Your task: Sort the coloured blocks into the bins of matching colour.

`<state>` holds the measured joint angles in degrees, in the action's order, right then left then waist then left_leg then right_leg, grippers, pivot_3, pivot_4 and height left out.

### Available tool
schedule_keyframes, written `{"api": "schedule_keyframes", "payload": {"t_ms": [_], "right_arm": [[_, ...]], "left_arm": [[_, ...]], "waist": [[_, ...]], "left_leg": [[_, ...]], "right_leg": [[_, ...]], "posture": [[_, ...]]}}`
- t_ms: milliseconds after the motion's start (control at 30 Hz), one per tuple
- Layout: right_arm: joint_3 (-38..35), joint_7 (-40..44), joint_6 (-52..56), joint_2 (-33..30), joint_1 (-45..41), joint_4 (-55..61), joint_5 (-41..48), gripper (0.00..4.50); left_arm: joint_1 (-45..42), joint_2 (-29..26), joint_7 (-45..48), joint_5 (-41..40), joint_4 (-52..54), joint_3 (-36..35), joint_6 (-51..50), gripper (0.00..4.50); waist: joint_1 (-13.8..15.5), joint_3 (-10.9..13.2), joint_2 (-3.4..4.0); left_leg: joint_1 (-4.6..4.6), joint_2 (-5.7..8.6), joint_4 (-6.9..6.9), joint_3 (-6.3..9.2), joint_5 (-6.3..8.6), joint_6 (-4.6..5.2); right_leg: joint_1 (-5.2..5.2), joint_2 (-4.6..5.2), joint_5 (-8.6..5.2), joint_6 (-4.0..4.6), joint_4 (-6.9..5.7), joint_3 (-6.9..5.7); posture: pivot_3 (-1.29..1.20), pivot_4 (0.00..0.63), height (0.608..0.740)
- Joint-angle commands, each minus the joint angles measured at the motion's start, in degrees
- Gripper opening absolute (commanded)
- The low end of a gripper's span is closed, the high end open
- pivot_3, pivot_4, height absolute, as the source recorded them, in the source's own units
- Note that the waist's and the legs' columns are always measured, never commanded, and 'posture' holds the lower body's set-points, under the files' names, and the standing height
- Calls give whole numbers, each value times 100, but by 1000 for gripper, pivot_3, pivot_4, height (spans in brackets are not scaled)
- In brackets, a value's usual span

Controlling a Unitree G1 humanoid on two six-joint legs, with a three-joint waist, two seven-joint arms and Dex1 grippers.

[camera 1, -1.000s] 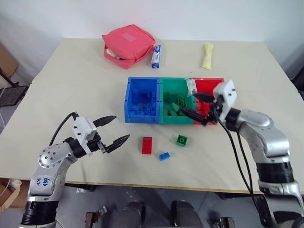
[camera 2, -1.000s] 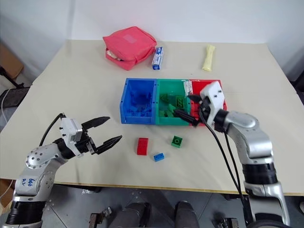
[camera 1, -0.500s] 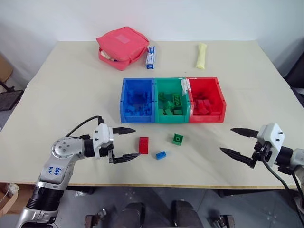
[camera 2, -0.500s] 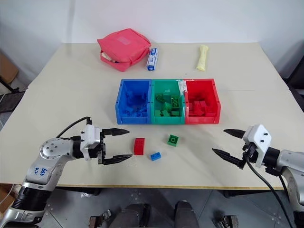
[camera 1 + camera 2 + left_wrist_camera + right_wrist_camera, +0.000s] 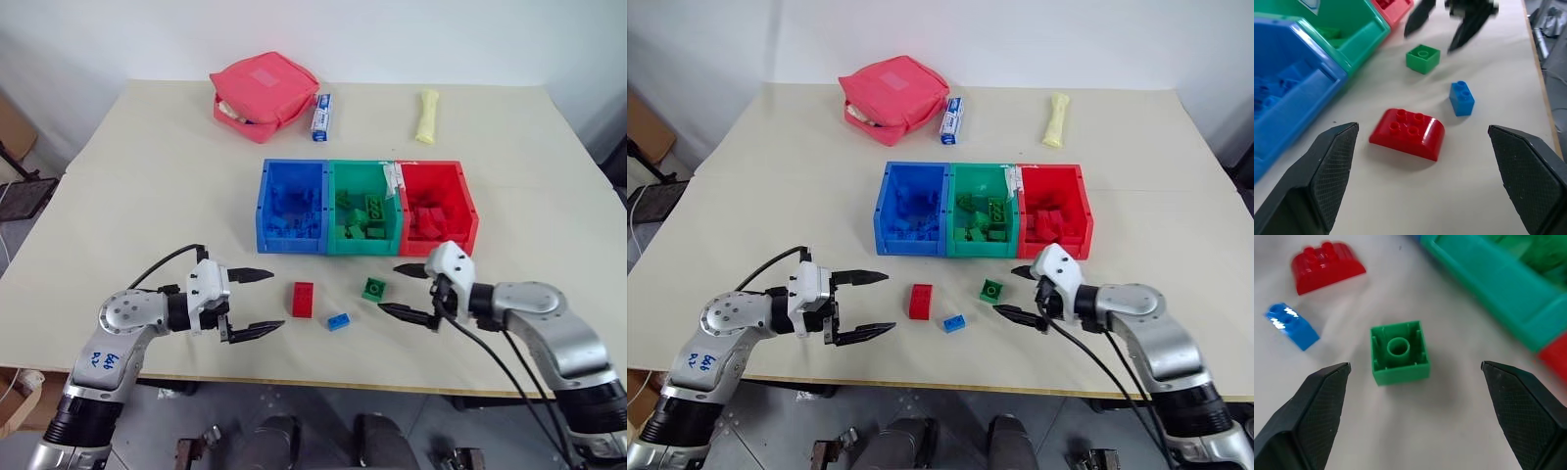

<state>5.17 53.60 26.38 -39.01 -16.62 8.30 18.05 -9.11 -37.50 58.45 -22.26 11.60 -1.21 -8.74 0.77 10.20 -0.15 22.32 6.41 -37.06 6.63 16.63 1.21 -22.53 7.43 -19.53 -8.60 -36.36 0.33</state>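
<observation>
Three loose coloured blocks lie in front of the bins: a red one (image 5: 303, 299), a small blue one (image 5: 338, 321) and a green one (image 5: 373, 289) lying studs-down. My left gripper (image 5: 277, 300) is open just left of the red block (image 5: 1408, 133), pointing at it. My right gripper (image 5: 388, 288) is open close to the right of the green block (image 5: 1399, 352), fingers apart on either side of its line and touching nothing. The joined blue bin (image 5: 289, 242), green bin (image 5: 362, 245) and red bin (image 5: 468, 211) each hold several blocks of their own colour.
A red fabric pouch (image 5: 265, 90), a blue-white tube (image 5: 321, 115) and a yellow roll (image 5: 427, 115) lie at the far side of the table. The table's front edge (image 5: 323, 384) runs close below both grippers.
My right gripper came away from above the bins, swung out to the right, then moved in low beside the green block. My left gripper edged right toward the red block. The camera shifted.
</observation>
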Motion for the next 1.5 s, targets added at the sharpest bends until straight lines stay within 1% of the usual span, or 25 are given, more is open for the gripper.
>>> {"api": "schedule_keyframes", "payload": {"t_ms": [33, 67, 167, 267, 400, 433, 533, 600, 667, 733, 833, 900, 1000, 1100, 1133, 1233, 1267, 1300, 1367, 1400, 1467, 1500], "right_arm": [[202, -152, 167, 132, -185, 116, -134, 4476], [258, -200, 299, 162, -225, 140, -153, 4476], [355, -218, 414, 217, -324, 189, -175, 3846], [355, -211, 356, 222, -365, 165, -199, 2832], [145, -147, 353, 223, -563, 117, -74, 1521], [82, -170, 397, 248, -636, 127, -23, 1521], [-324, -507, 855, 583, -1215, 109, 395, 1521], [-444, -672, 975, 729, -1540, 21, 453, 1521], [-542, -1005, 1106, 970, -1986, -271, 432, 1521], [-584, -1239, 1227, 1151, -2312, -526, 410, 1521], [-436, -1367, 1288, 1359, -2746, -992, 290, 1521], [-348, -1323, 1118, 1390, -2854, -1169, 193, 2226], [-420, -1309, 933, 1301, -2804, -1166, 128, 3162], [-568, -1103, 623, 1007, -2519, -999, 107, 4199], [-669, -861, 336, 894, -2345, -863, 200, 4470], [-1046, 234, -636, 518, -1604, -311, 673, 4470], [-1187, 572, -750, 381, -1314, -126, 887, 4470], [-1284, 765, -757, 256, -1086, 8, 1023, 4470], [-1438, 888, -643, 45, -695, 205, 1173, 4470], [-1477, 986, -732, -105, -408, 328, 1118, 4470], [-1489, 1501, -1251, -454, 420, 664, 951, 4470], [-1537, 1717, -1279, -596, 817, 872, 1050, 4470]], "left_arm": [[192, 11, -267, -104, 357, -263, -75, 4500], [236, 8, -316, -102, 394, -301, -86, 4500], [377, 23, -451, -111, 506, -392, -96, 4500], [450, 33, -497, -87, 535, -415, -70, 4500], [474, 71, -630, -32, 503, -473, 7, 4500], [474, 73, -670, -13, 491, -498, 28, 4500], [496, 138, -925, -95, 465, -739, -23, 4500], [522, 185, -1057, -141, 482, -853, -71, 4500], [583, 276, -1224, -224, 535, -970, -159, 4500], [624, 365, -1360, -301, 583, -1052, -242, 4500], [697, 486, -1525, -336, 674, -1087, -328, 4500], [739, 536, -1602, -338, 716, -1095, -352, 4500], [720, 544, -1635, -335, 673, -1108, -367, 4500], [654, 479, -1504, -290, 582, -1060, -273, 4500], [616, 422, -1428, -274, 541, -1040, -262, 4500], [501, 203, -1161, -192, 328, -1006, -195, 4500], [464, 60, -1063, -63, 187, -958, -138, 4500], [419, -82, -1049, 142, 28, -897, -77, 4500], [313, -327, -1024, 479, -307, -775, 6, 4500], [265, -444, -922, 554, -483, -725, 16, 4500], [167, -610, -513, 407, -704, -679, 6, 4500], [149, -683, -272, 287, -712, -624, -65, 4500]], "waist": [[-2, 0, 0], [-11, 0, 0], [-32, 0, 0], [-30, 0, 0], [-30, 0, 0], [-38, 0, 0], [-102, 0, 0], [-103, 0, 0], [-92, 0, 0], [-93, 0, 0], [-96, 0, 0], [-91, 0, 0], [-81, 0, 0], [-78, 0, 0], [-68, 0, 0], [-55, 0, 0], [-66, 0, 0], [-68, 0, 0], [-106, 0, 0], [-99, 0, 0], [-77, 0, 0], [-70, 0, 0]], "left_leg": [[0, -1, 1, 0, 0, 0], [0, -3, 1, 1, 0, -1], [-1, -5, 0, -1, 1, -3], [-1, -3, -2, -1, 1, -3], [-1, -3, -2, -1, 1, -3], [-1, -4, -2, -1, 1, -3], [-1, -8, -1, -7, 1, -4], [-3, -11, 1, -11, 0, -6], [-3, -11, 1, -8, 1, -7], [-3, -9, 0, -8, 1, -7], [-2, -8, 0, -6, 1, -7], [-2, -6, 1, -5, 1, -6], [0, -4, 0, 0, 1, -6], [1, -3, 0, -2, 2, -6], [1, -3, 0, 0, 2, -6], [4, -1, 2, 3, 2, -5], [4, -4, 4, 3, 3, -6], [4, -5, 5, -2, 4, -6], [0, -8, 4, -11, 4, -5], [-4, -10, 4, -22, 5, -5], [-8, -13, 2, -20, 5, -4], [-8, -12, 3, -18, 5, -5]], "right_leg": [[-1, 0, 0, 0, -1, 0], [-1, -1, 0, 0, -2, 0], [-3, -4, 0, 0, -6, 0], [-1, -3, 0, 0, -5, 0], [-2, -3, 0, 0, -5, -1], [-2, -3, 0, 0, -5, -1], [-4, -8, 0, 0, -7, -2], [-8, -11, 0, 1, -11, -1], [-9, -11, 0, 2, -13, -1], [-7, -9, 1, 2, -12, -1], [-8, -8, 1, 2, -14, -1], [-8, -7, 1, 2, -15, -2], [-8, -6, 1, 2, -14, -1], [-8, -5, 1, 2, -13, -3], [-7, -5, 1, 2, -13, -3], [-7, -5, 1, 2, -8, -4], [-6, -6, 1, 2, -5, -5], [-6, -8, 1, 2, -3, -5], [-6, -9, 1, 2, -4, -7], [-6, -10, 1, 2, -6, 0], [-4, -11, 1, 2, -7, -1], [-4, -11, 1, 2, -7, -2]], "posture": [[0, 150, 740], [0, 150, 740], [0, 150, 740], [0, 150, 740], [0, 150, 740], [0, 150, 740], [0, 150, 740], [0, 150, 740], [0, 150, 740], [0, 150, 740], [0, 150, 740], [0, 150, 740], [0, 150, 740], [0, 150, 740], [0, 150, 740], [0, 150, 740], [0, 150, 740], [0, 150, 740], [0, 150, 740], [0, 150, 740], [0, 150, 740], [0, 150, 740]]}}
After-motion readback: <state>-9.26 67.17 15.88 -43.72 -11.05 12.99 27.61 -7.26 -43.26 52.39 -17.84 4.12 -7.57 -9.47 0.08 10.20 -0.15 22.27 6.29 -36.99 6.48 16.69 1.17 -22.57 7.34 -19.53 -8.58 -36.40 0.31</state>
